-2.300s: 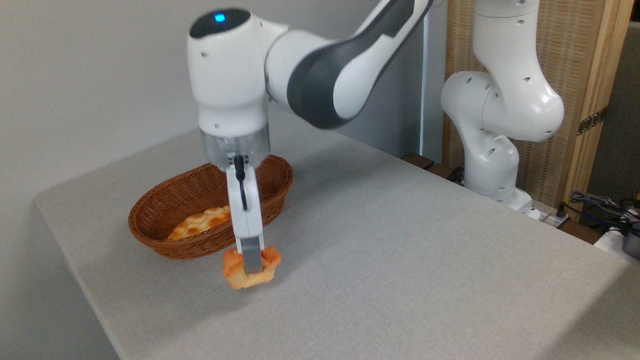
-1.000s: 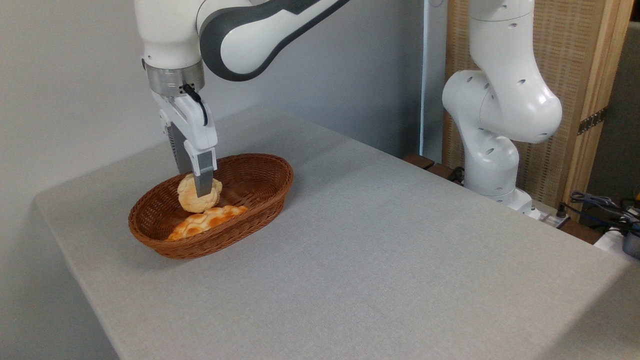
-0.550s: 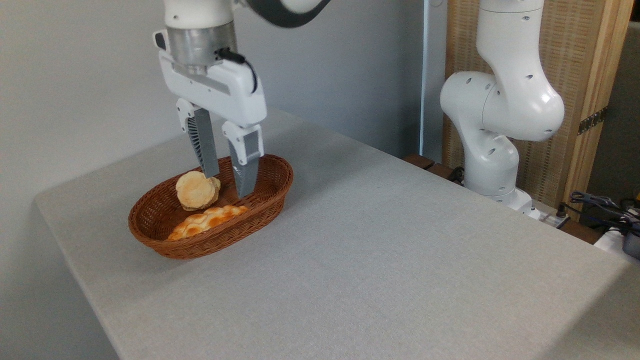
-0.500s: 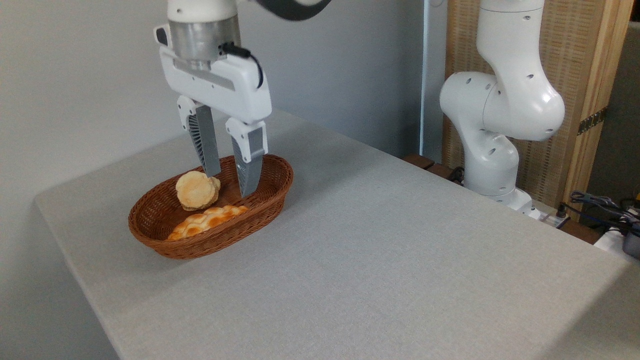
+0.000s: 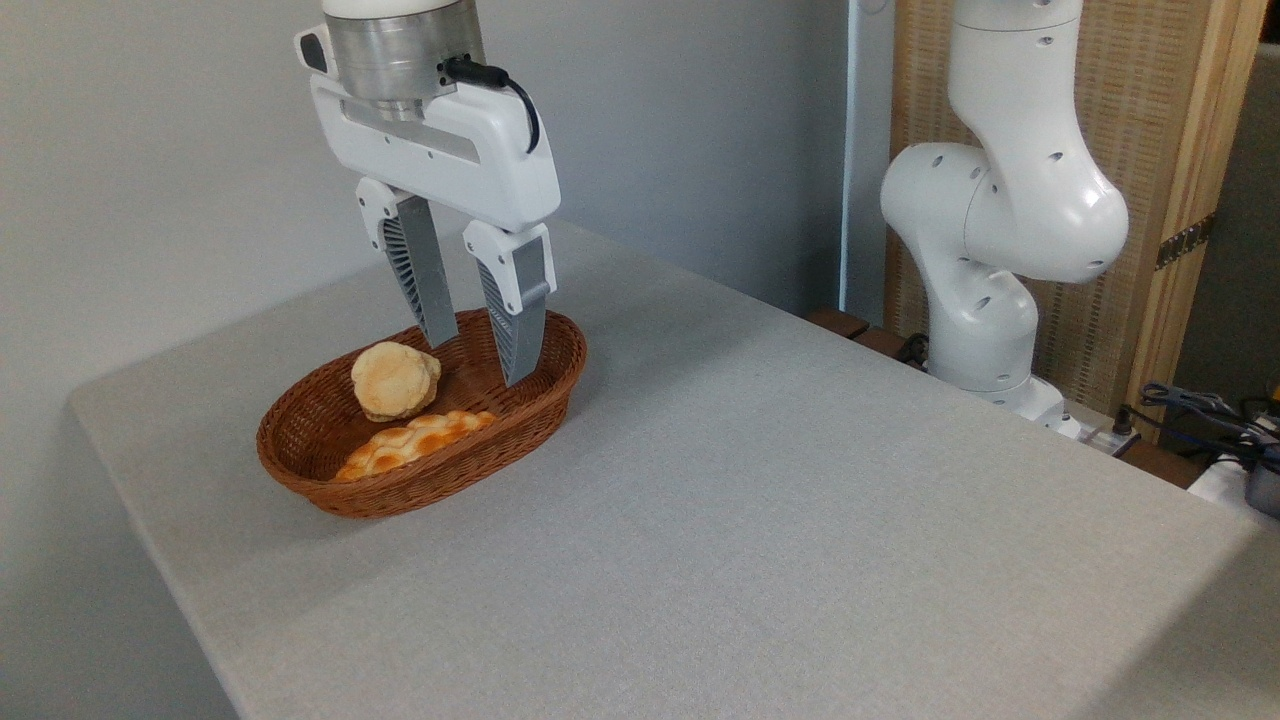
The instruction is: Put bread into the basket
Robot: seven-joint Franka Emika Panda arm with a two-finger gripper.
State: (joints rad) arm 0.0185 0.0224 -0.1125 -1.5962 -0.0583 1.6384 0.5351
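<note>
The round golden bun lies inside the brown wicker basket on the left of the table, tipped on its side with its pale tan underside facing the camera, leaning on a flat braided loaf. My gripper hangs open just above the basket's right half, up and to the right of the bun. Nothing is between its fingers, and the left finger's tip ends slightly above the bun without touching it.
The grey cloth-covered table stretches to the right of the basket. The arm's white base stands beyond the far right edge, in front of a wooden screen. Cables lie at the far right.
The gripper carried the bun from the table into the basket, turned, opened and let it go. In the last half second it rose a little and shifted right; the bun stayed put.
</note>
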